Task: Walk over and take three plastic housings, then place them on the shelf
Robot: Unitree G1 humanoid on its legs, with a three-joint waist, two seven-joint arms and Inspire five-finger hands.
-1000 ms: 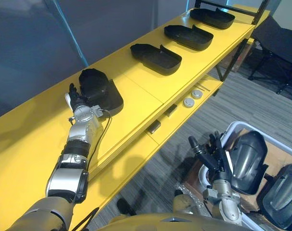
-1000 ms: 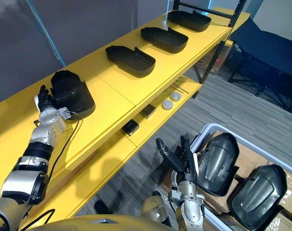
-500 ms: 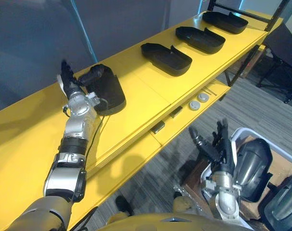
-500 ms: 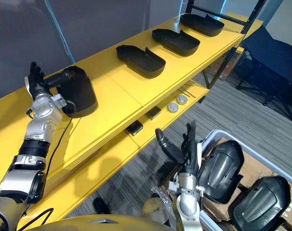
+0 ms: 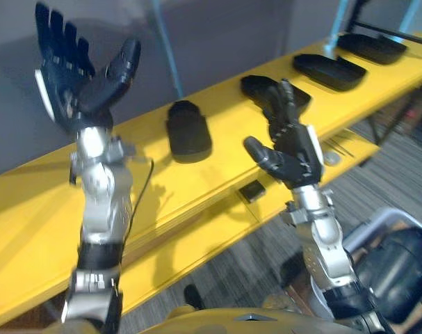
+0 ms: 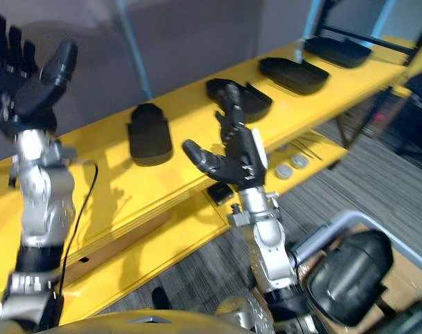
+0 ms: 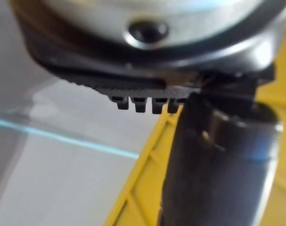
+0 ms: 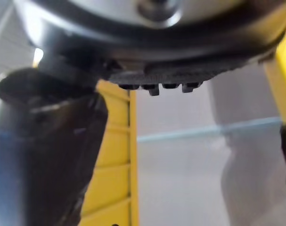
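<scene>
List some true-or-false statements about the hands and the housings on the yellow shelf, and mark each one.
1. The left hand is held up, open and empty. True.
2. The right hand is curled round a housing. False: its fingers are relaxed and it holds nothing.
3. Four black housings lie on top of the shelf. True.
4. The housings are stacked in one pile. False: they lie apart from each other in a row along the shelf.
5. A small black box sits on the shelf's lower level. True.
</scene>
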